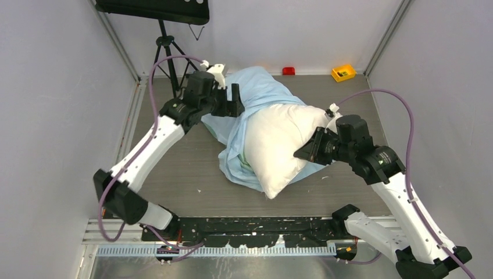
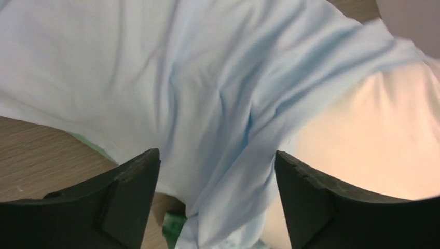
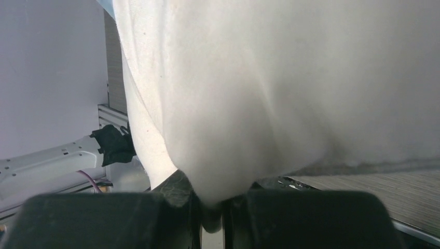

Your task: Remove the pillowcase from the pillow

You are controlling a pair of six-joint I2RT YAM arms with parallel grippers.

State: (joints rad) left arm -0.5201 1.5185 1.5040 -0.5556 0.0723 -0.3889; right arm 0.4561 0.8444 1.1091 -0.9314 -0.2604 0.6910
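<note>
The white pillow (image 1: 278,145) lies mid-table, half out of the light-blue pillowcase (image 1: 258,87), which still wraps its far end and left side and bunches under it at the near left. My right gripper (image 1: 306,149) is shut on the pillow's right edge; in the right wrist view white pillow fabric (image 3: 249,93) is pinched between the jaws of that gripper (image 3: 211,207). My left gripper (image 1: 231,102) is open at the pillowcase's far left side. In the left wrist view this gripper (image 2: 217,171) has its jaws wide apart over wrinkled blue cloth (image 2: 207,98), with white pillow (image 2: 373,140) at right.
A black tripod (image 1: 167,49) stands at the back left under a dark panel. A small red object (image 1: 288,71) and a yellow box (image 1: 343,72) lie by the back wall. Grey walls close in left and right.
</note>
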